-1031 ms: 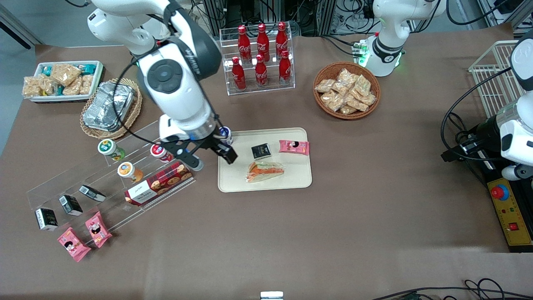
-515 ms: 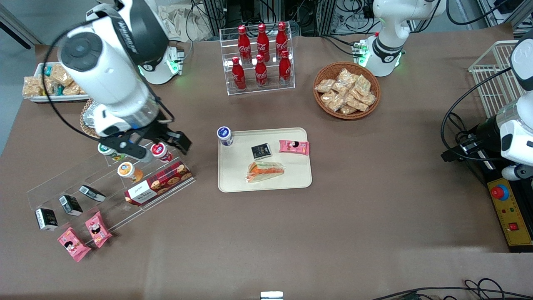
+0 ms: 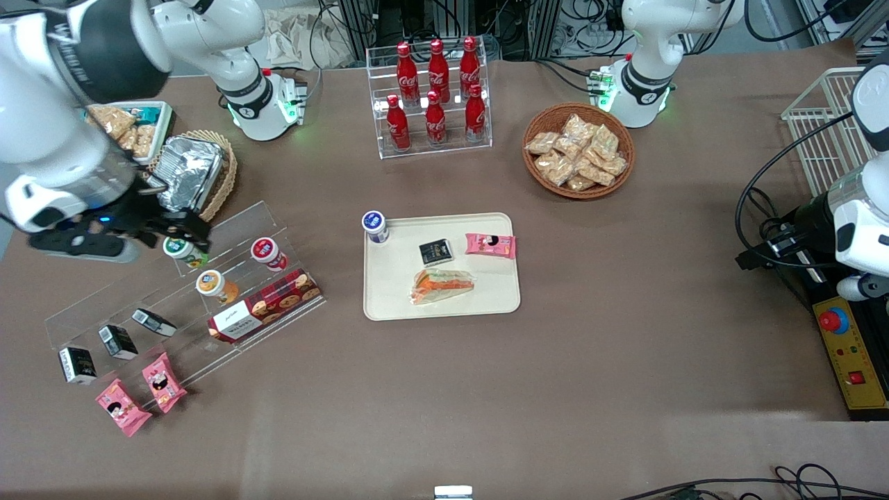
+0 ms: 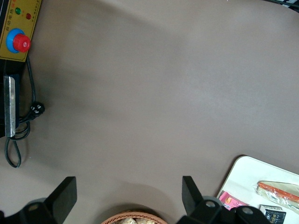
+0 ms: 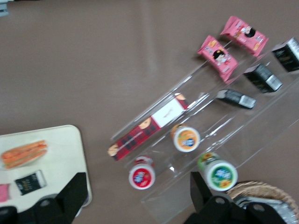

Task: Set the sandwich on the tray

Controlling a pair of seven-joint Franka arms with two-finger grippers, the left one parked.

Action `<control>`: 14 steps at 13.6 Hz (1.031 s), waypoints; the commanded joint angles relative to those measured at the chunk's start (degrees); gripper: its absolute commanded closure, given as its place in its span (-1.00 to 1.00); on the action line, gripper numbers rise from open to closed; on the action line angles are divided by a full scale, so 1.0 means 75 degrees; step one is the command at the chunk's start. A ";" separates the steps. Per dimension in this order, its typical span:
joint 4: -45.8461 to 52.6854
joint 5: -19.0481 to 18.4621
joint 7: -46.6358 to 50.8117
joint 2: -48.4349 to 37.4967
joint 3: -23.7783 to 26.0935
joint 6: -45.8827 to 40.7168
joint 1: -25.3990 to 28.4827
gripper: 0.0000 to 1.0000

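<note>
The sandwich (image 3: pixel 442 285), a plastic-wrapped wedge with orange and green filling, lies flat on the cream tray (image 3: pixel 486 302) in the middle of the table. Nothing holds it. My gripper (image 3: pixel 132 236) hangs well away from it, toward the working arm's end of the table, above the upper step of a clear acrylic shelf. It is open, with nothing between its fingers. The right wrist view shows the sandwich (image 5: pixel 24 153) on the tray (image 5: pixel 63 149) and the open gripper (image 5: pixel 135 196) over the shelf's cups. The left wrist view catches the tray's corner (image 4: pixel 243 172) and the sandwich (image 4: pixel 280 189).
A blue-lidded cup (image 3: pixel 374 226), a black packet (image 3: pixel 435 252) and a pink packet (image 3: pixel 490 244) share the tray. The acrylic shelf (image 3: pixel 236 222) holds cups, black cartons and a cookie box (image 3: pixel 267 305). A foil container (image 3: pixel 182 173), cola rack (image 3: pixel 434 90) and cracker basket (image 3: pixel 578 149) stand farther back.
My gripper has swung away from the tray's edge, across the acrylic shelf, toward the working arm's end of the table. It stayed open. The sandwich has not moved.
</note>
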 commanded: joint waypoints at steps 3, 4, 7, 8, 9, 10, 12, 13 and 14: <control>0.0324 -0.0155 -0.1302 0.0050 0.0021 -0.0056 -0.0887 -0.97; 0.0360 -0.0166 -0.1314 0.0050 -0.0014 -0.0057 -0.1016 -0.96; 0.0477 -0.0154 -0.1267 0.0027 -0.0178 -0.0092 -0.1053 -0.96; 0.0512 -0.0166 -0.1267 0.0015 -0.0178 -0.0278 -0.1064 -0.96; 0.0629 -0.0155 -0.1267 0.0027 -0.0178 -0.0558 -0.1087 -0.97; 0.0688 -0.0155 -0.1255 0.0038 -0.0178 -0.0758 -0.1111 -0.97; 0.0712 -0.0166 -0.1232 0.0085 -0.0166 -0.0772 -0.1076 -0.97; 0.0723 -0.0166 -0.1232 0.0155 -0.0166 -0.0772 -0.1053 -0.96; 0.0724 -0.0178 -0.1220 0.0179 -0.0155 -0.0772 -0.1018 -0.96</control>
